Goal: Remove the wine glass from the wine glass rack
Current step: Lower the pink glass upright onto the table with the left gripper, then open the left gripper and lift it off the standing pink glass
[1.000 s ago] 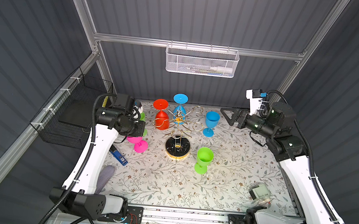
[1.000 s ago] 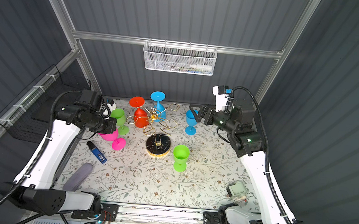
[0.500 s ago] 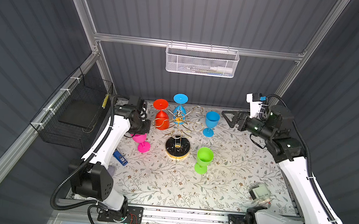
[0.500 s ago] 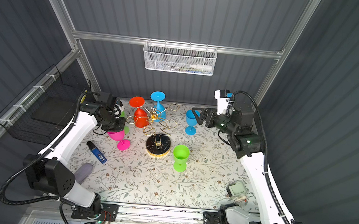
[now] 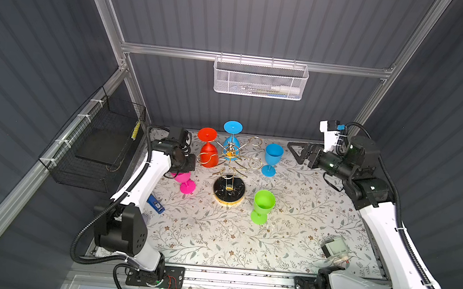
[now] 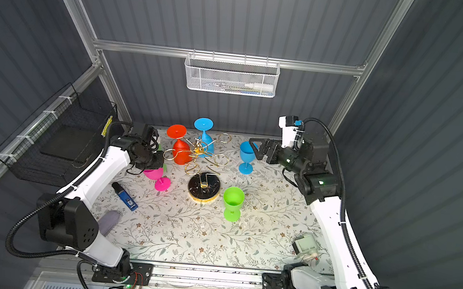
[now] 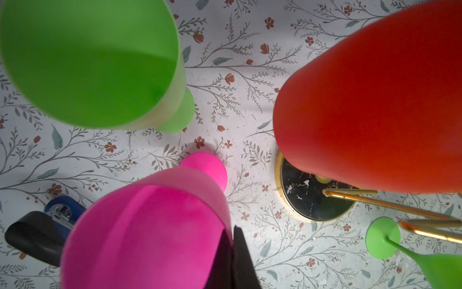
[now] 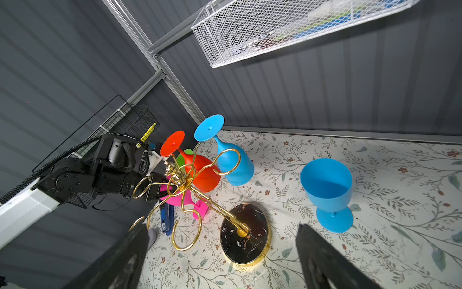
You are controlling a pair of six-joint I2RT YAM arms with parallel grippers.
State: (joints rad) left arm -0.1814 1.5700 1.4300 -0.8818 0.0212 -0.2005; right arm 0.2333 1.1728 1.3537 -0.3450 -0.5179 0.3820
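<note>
The gold wine glass rack (image 5: 221, 191) stands toward the back of the flowery surface (image 5: 288, 230), near the middle. Two glasses hang on it upside down with their feet up. One is a red wine glass (image 5: 208, 156) and the other is a hanging blue wine glass (image 5: 232, 127) just beside it. Both are on the rack's back left side.

The left pincer (image 7: 231, 236) is pressed together on the rim of a pink wine glass (image 5: 183, 177), with one finger inside the bowl and one outside. This pink glass is off the rack, just to its left. Its bowl is up at the pincer and its foot is low by the surface. I cannot tell if the foot touches.

The right pincer (image 5: 295, 153) is spread wide and holds nothing. It hangs in the air to the right of the rack and points toward it. A standing blue wine glass (image 5: 273, 157) is upright on the surface between the pincer and the rack.

A green wine glass (image 5: 263, 202) stands upright just beside the rack's round base, toward the front and right. A second green wine glass (image 7: 87, 62) stands close by the left pincer. A blue stapler (image 5: 156, 204) lies near the left arm. A white mesh basket (image 5: 260, 79) hangs on the back wall, and a black wire basket (image 5: 98, 148) hangs on the left wall.
</note>
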